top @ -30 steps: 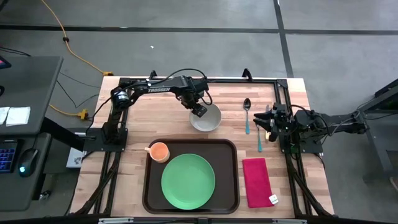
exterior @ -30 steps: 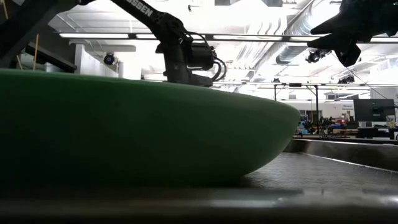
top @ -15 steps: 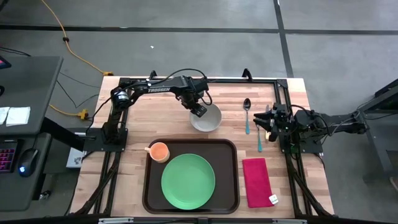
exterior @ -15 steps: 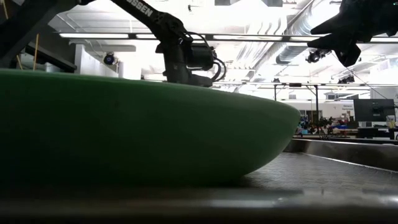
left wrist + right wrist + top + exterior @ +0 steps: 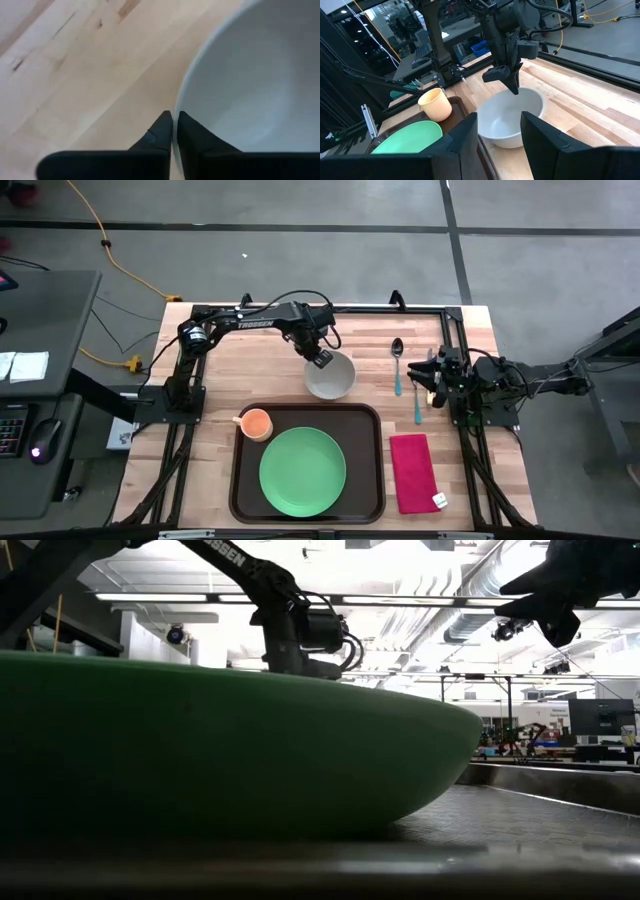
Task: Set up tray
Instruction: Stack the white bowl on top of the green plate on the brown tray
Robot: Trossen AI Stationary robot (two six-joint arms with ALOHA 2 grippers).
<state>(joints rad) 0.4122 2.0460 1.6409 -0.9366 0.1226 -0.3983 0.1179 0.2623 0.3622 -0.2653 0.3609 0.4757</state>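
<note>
The tray lies on the wooden tabletop at its near edge, midway between the two arm bases, and everything else is placed from it here. A green plate rests flat inside the tray, filling most of its middle and right part. An orange cup stands upright in the tray's far left corner, just beside the plate.

Just beyond the tray's far rim, off the tray, a white bowl sits on the tabletop. The left gripper is at the bowl's far left rim, and in the left wrist view its jaws are clamped on that rim, one finger inside the bowl and one outside.

To the right of the tray, close beside its rim, a red napkin lies flat. Beyond the napkin, a spoon with a blue handle and a second blue-handled utensil lie side by side on the wood.

The right gripper hangs over the tabletop beyond the tray's far right corner, next to the utensils, its jaws apart and holding nothing.
</note>
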